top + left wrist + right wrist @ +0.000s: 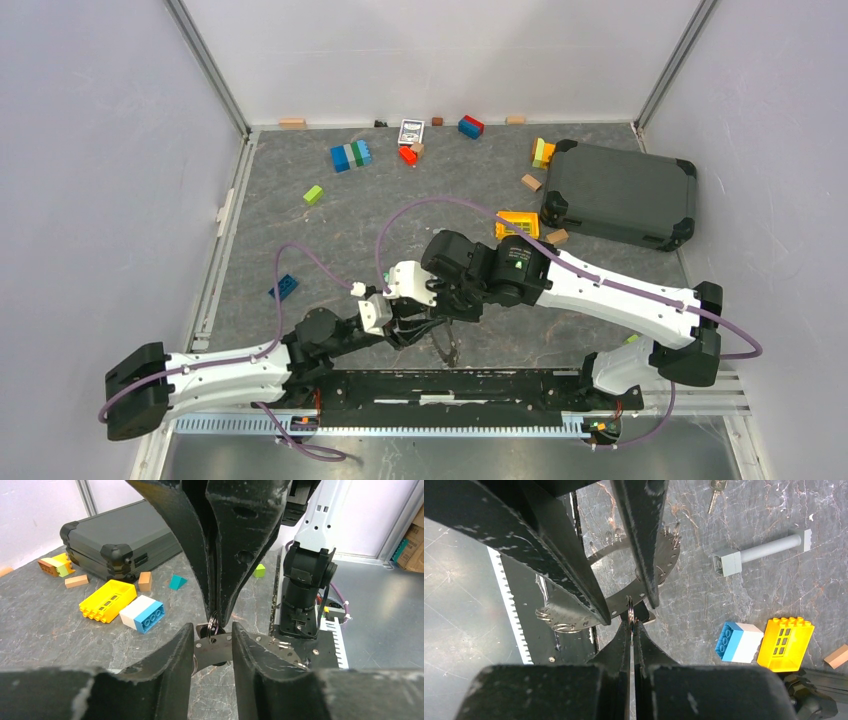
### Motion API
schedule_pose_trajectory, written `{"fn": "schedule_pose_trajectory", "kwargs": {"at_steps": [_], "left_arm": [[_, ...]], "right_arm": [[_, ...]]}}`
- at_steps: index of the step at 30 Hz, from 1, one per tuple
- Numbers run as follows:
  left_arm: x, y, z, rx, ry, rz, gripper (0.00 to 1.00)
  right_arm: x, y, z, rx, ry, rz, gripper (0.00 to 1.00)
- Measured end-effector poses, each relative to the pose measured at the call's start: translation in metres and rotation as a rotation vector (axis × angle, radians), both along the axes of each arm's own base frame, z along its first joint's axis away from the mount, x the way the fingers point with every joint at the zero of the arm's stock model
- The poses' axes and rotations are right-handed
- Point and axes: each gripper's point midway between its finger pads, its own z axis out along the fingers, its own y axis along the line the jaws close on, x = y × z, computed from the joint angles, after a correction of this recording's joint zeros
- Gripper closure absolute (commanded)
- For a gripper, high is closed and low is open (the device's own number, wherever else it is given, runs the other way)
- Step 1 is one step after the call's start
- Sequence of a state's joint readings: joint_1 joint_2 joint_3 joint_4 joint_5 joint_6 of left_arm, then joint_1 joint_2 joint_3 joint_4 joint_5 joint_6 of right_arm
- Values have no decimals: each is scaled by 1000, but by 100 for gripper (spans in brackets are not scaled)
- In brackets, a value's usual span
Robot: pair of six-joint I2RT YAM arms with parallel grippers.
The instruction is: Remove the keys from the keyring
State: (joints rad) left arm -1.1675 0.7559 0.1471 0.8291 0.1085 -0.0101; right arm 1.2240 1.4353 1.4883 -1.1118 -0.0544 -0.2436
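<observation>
Btwn the jaws, keyring (629, 611) edge-on, key (215, 649) prob. half-hidden.

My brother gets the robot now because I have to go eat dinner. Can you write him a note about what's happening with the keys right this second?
Left claw: closing on a flat metal piece that looks like one of the keys.
Right claw: shut on the keyring, pinching the thin wire.
Where: both claws meet tip to tip, with the bunch between them.
Done: one loose key lies on the table, apart from the bunch.
Left: the other keys appear to be on the ring and need working off.
</observation>
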Motion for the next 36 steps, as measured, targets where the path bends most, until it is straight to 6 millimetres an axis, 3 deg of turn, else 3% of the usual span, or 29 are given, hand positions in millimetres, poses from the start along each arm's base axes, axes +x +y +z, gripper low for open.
{"fn": "schedule_pose_trajectory", "kwargs": {"at_steps": [12,16,22,26,36], "left_arm": [[-4,-8,-2,18,-3,-40,98],[-4,-8,-2,22,-5,-39,98],[-7,-6,1,22,-10,-49,98],[-10,-1,10,-8,-24,-54,98],[-24,27,37,-162,-61,-65,98]], "right_arm": [[-2,-1,0,-4,8,6,100],[-3,-1,0,-4,9,8,100],[-1,0,2,9,-6,4,75],[1,4,12,86,-42,7,63],[-14,6,53,456,-114,74,63]]}}
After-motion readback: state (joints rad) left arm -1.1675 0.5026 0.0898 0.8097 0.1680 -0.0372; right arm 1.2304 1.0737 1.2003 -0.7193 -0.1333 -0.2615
